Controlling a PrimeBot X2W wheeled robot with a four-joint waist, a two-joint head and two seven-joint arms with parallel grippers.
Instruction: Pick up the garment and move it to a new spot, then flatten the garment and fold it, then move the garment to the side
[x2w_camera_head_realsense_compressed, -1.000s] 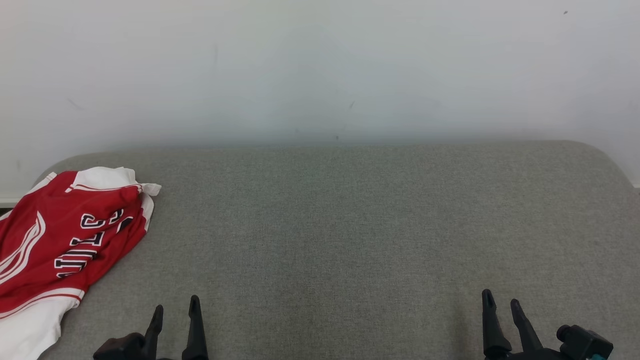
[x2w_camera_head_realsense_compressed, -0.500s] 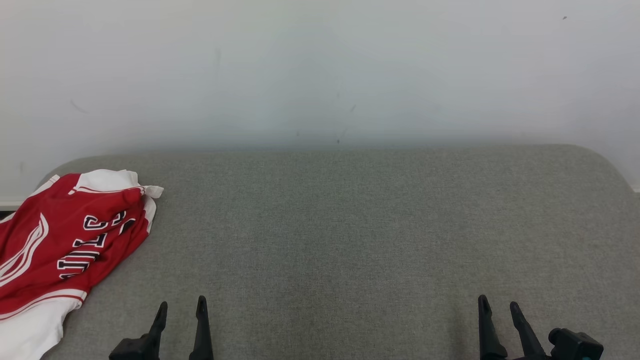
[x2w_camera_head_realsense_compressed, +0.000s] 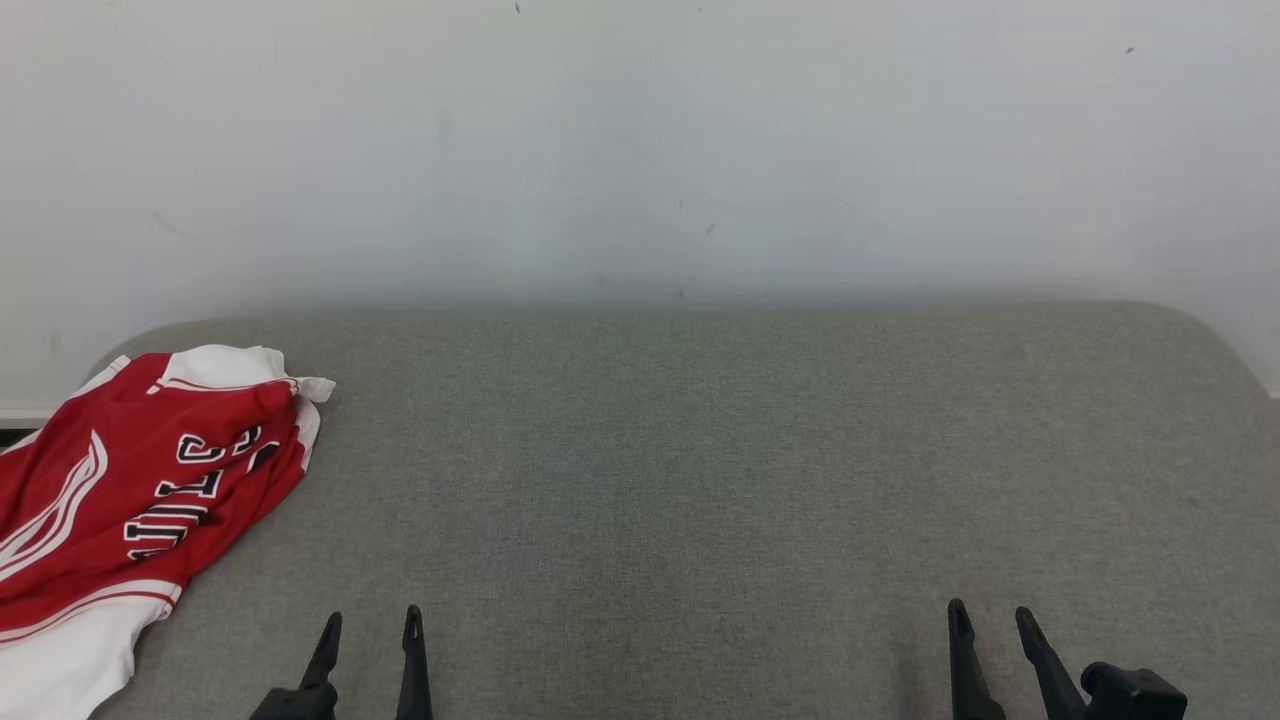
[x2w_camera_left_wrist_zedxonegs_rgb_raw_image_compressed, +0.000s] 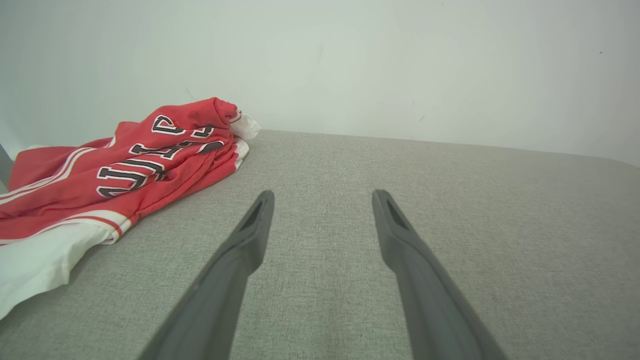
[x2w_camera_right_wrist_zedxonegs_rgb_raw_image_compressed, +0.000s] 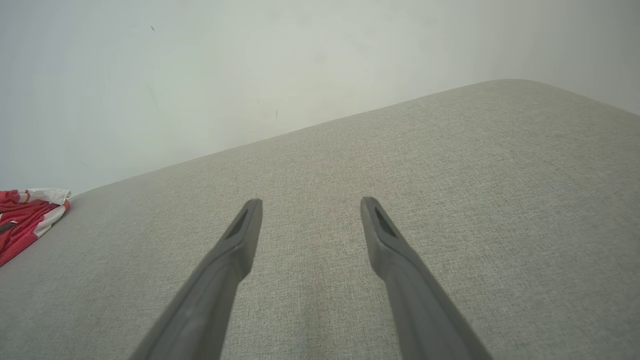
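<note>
Now left gripper (x2w_camera_head_realsense_compressed: 372, 612) and right gripper (x2w_camera_head_realsense_compressed: 990, 607) gape empty, garment (x2w_camera_head_realsense_compressed: 130, 500) crumpled leftward

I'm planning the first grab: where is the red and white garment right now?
In the head view the garment lies bunched at the left end of the grey cushion, ahead and left of the open left gripper, apart from it.

The left gripper (x2w_camera_left_wrist_zedxonegs_rgb_raw_image_compressed: 322, 196) rises from the bottom centre, its two dark fingers spread apart over a grey fabric surface (x2w_camera_left_wrist_zedxonegs_rgb_raw_image_compressed: 475, 200). A crumpled red-and-white shirt (x2w_camera_left_wrist_zedxonegs_rgb_raw_image_compressed: 115, 170) with dark lettering lies at the left, apart from the gripper, below a pale wall (x2w_camera_left_wrist_zedxonegs_rgb_raw_image_compressed: 350, 60).
</note>
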